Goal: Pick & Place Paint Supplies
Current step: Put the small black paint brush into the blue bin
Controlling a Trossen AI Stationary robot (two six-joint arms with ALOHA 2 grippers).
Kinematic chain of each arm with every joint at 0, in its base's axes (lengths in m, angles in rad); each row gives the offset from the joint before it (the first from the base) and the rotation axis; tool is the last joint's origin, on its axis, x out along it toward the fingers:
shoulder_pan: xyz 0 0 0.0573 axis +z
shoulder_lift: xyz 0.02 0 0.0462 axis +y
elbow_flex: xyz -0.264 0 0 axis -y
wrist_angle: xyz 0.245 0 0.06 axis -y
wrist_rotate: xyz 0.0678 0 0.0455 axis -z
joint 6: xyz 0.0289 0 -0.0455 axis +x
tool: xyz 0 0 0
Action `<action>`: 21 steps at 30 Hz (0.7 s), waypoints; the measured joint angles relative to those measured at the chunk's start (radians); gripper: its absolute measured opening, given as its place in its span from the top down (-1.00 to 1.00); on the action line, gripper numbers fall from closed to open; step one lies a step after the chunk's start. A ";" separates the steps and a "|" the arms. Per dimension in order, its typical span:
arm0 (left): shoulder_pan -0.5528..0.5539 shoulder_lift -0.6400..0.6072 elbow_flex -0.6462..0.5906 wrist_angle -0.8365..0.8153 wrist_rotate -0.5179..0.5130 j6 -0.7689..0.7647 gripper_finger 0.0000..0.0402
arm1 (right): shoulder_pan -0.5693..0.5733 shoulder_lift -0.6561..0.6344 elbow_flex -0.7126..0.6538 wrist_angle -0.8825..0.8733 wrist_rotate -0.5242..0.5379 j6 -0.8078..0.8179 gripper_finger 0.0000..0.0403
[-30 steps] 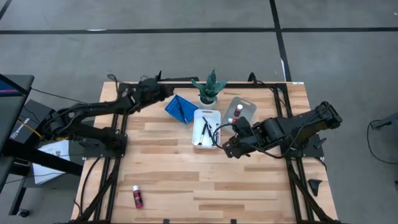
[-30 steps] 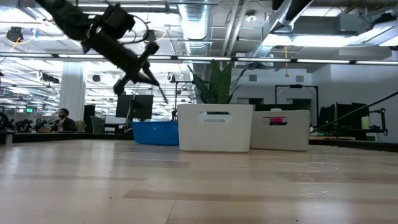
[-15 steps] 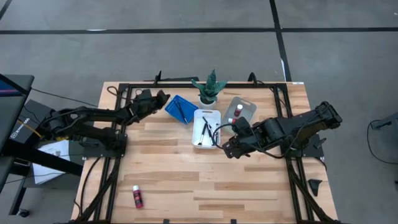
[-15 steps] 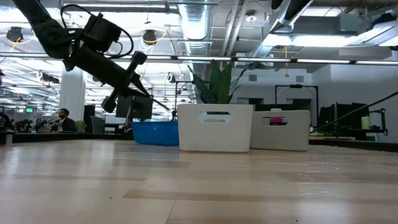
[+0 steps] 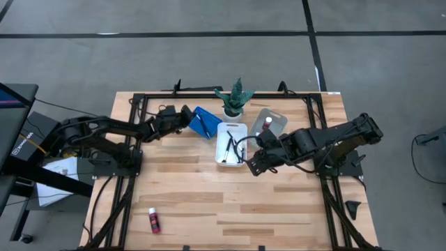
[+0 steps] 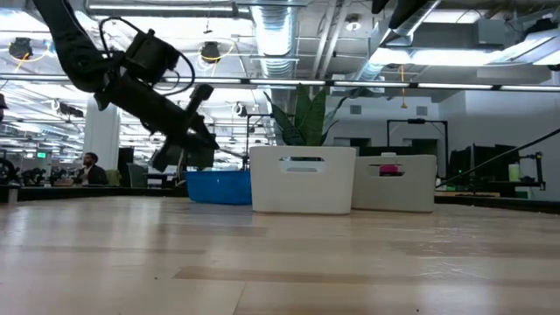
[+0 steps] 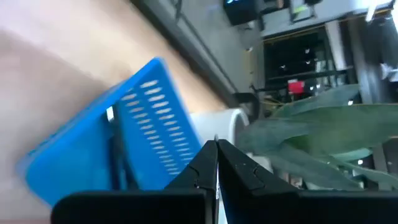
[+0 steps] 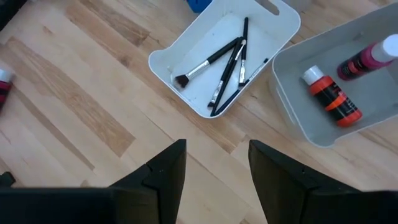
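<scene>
Table: pale wood planks, visible grain, smooth satin finish; faint sheen in the low view. Frame rails around it: matt black metal.

White tray: smooth plastic, slightly glossy inside. Grey tray: smooth plastic, matt. Blue tray: plastic, slotted wall, moderately glossy.

Brushes: dark glossy handles, one with a soft bristle head. Bottles: glossy red and pink plastic, white plastic caps.

Plant: waxy green leaves.

Left gripper and right gripper: matt black plastic fingers.

Floor: dull grey concrete, slightly mottled.
</scene>
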 joint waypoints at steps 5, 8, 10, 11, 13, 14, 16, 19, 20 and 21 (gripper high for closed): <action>0.000 0.067 0.000 0.053 0.050 -0.032 1.00 | -0.010 0.000 0.000 0.001 -0.009 -0.027 0.15; 0.007 0.078 0.000 0.075 0.050 -0.048 1.00 | -0.010 0.000 0.000 0.002 -0.019 -0.031 0.15; 0.017 0.078 0.000 0.071 0.054 -0.048 1.00 | -0.010 0.000 0.000 0.002 -0.019 -0.031 0.15; 0.021 0.078 0.000 0.070 0.057 -0.048 1.00 | -0.010 0.000 0.000 0.001 -0.019 -0.031 0.15; 0.030 0.078 0.000 0.070 0.058 -0.048 1.00 | -0.010 0.000 0.000 0.001 -0.019 -0.031 0.15; 0.035 0.078 0.000 0.070 0.063 -0.047 1.00 | -0.010 0.000 0.000 0.001 -0.019 -0.031 0.15; 0.047 0.078 0.000 0.069 0.090 -0.027 1.00 | -0.010 0.000 0.000 0.001 -0.019 -0.034 0.15; 0.049 0.078 0.000 0.047 0.104 -0.024 1.00 | -0.010 0.000 0.000 0.001 -0.019 -0.040 0.15; 0.049 0.078 0.000 0.043 0.104 -0.024 1.00 | -0.010 0.000 0.000 0.001 -0.019 -0.041 0.15; 0.049 0.078 0.000 0.043 0.104 -0.023 1.00 | -0.010 0.000 0.000 0.001 -0.019 -0.041 0.15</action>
